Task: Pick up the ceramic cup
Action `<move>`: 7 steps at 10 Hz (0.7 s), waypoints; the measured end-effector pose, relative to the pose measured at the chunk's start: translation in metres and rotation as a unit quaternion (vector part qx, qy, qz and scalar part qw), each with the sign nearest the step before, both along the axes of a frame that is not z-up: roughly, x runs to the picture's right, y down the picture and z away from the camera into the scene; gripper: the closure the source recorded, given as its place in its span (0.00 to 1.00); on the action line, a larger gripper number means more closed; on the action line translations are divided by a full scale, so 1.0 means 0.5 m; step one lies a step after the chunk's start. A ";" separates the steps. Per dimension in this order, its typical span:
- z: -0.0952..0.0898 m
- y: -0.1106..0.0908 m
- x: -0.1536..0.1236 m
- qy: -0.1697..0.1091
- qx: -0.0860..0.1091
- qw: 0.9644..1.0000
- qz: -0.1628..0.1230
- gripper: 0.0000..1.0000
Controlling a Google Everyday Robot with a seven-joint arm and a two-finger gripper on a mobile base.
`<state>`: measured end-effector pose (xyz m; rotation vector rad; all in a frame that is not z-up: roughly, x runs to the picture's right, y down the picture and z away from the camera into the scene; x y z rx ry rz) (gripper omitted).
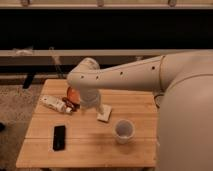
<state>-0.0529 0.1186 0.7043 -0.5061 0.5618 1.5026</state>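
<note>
Arm over the bench, cup standing free

The gripper [92,103] hangs under the bent arm at the back of the bench [90,150], jaws wide and holding nothing, just beside the orange bowl [72,93]. The white cup [123,131] sits upright near the front right, well apart from it. A pale block [105,116] lies between them; a bottle [55,104] and black phone [59,137] lie left.

- We take this for an indoor office or lab corner, perhaps: carpet [15,107], wooden table [90,147], pale rails [115,52] on a dark wall [125,30].
- A robot's gripper [94,105] hangs over that table.
</note>
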 end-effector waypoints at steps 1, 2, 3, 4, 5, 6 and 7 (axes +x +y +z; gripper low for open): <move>-0.002 0.008 0.038 0.009 0.003 1.000 0.010 0.35; -0.002 0.015 0.068 0.018 0.003 1.000 0.020 0.35; -0.002 0.022 0.092 0.024 0.002 0.999 0.030 0.35; -0.001 0.027 0.109 0.028 0.001 0.999 0.037 0.35; 0.000 0.041 0.141 0.036 -0.002 0.998 0.052 0.35; 0.003 0.048 0.154 0.040 -0.003 0.997 0.059 0.35; 0.007 0.058 0.166 0.043 -0.006 0.997 0.068 0.35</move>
